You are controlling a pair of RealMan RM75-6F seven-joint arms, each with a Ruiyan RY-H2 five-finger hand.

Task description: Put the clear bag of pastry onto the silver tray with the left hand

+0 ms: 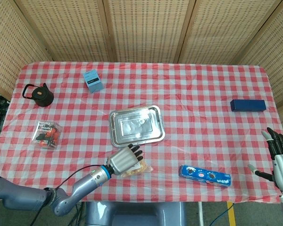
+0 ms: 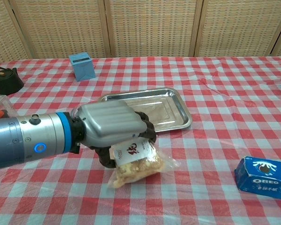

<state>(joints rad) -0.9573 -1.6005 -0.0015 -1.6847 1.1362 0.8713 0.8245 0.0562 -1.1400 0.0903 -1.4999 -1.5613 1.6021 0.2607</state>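
While curling dark fingers (image 2: 143,125) over its upper end, left hand (image 2: 113,130) gripping the clear bag of pastry (image 2: 136,163), near the silver tray (image 2: 171,118), lower end seemingly touching the checked cloth (image 2: 210,89). Likely proving light, soft and crinkly, slick film over crumbly pastry; gripping gently across the middle probably working best. Resting far off, right hand (image 1: 279,157) spreading fingers, holding nothing.

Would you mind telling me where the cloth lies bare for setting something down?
Bare cloth runs between the silver tray and navy box, and behind the tray. The front edge is crowded: left hand, pastry bag, Oreo box.
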